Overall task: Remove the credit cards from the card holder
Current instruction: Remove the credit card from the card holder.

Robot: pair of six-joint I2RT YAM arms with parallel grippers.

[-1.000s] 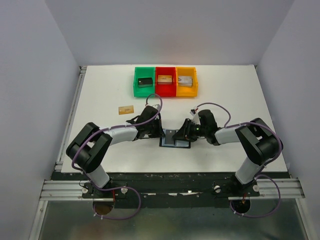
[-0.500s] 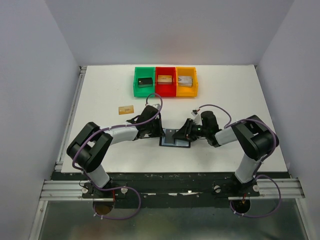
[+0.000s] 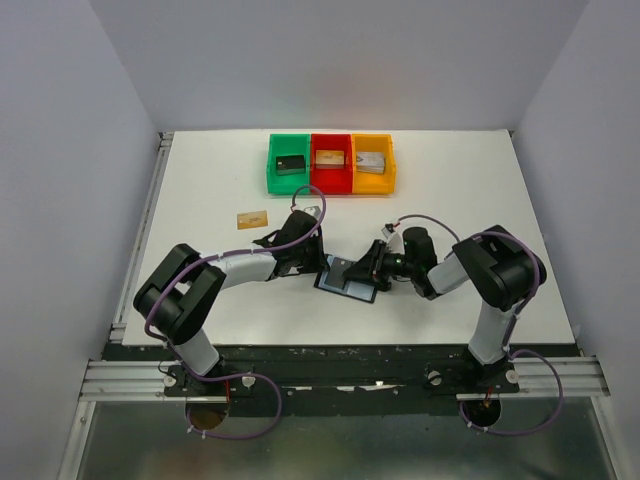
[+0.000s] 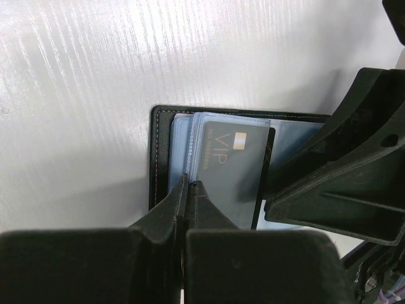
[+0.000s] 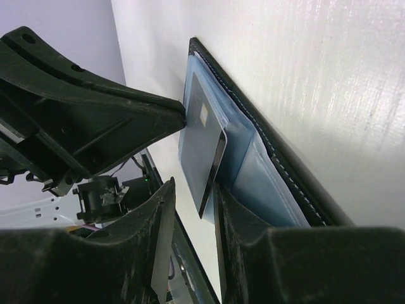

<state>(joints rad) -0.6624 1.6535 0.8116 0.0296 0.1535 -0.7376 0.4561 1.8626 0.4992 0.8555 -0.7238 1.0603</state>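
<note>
1 dark grey VIP card (image 4: 231, 171) was seen part-way out of the small black bifold card holder (image 3: 348, 277), laid open near the middle of the white table's (image 3: 470, 190) near edge. The left gripper (image 4: 188, 185) was closed tight at a pocket edge. The right gripper (image 5: 193, 209) was set narrowly apart astride the card. The holder could be dragged along if that pinch slipped. Room was left toward the right edge.

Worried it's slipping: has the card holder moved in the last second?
Yes. The card holder has twisted: its long side ran parallel to the front edge of the table, and now sits skewed, right end nearer that edge.
</note>
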